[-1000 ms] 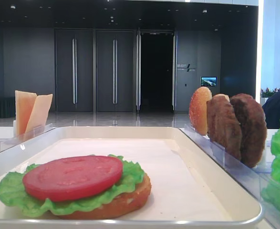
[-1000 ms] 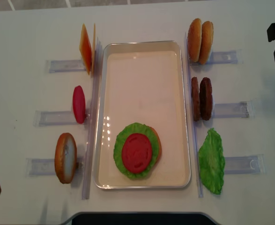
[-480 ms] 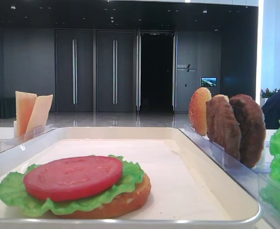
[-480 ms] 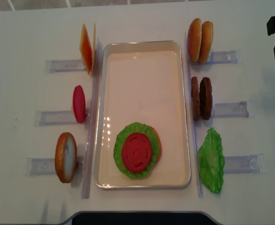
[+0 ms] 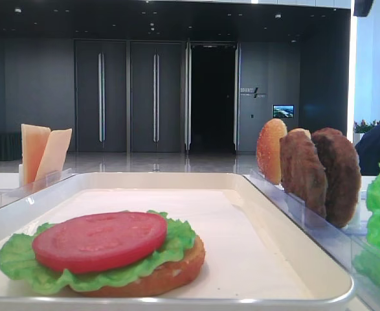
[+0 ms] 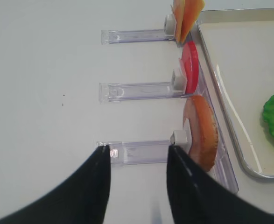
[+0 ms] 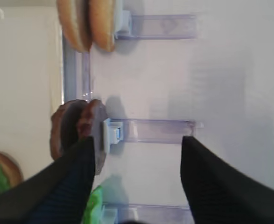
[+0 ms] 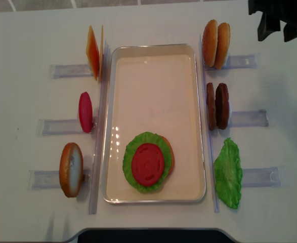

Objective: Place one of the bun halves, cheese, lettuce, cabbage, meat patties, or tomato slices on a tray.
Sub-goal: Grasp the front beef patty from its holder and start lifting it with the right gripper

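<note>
Right pincer now nearer buns

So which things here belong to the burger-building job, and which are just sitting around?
Job:
tray
stack on it: bun half, lettuce, tomato slice
meat patties
spare buns
cheese
spare tomato
loose lettuce leaf

Just there:
clear racks
white table

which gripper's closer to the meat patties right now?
Right. The right gripper hangs over the table's far right corner, beyond the meat patties. The left gripper sits left of the tray, by the near-left bun half.
</note>
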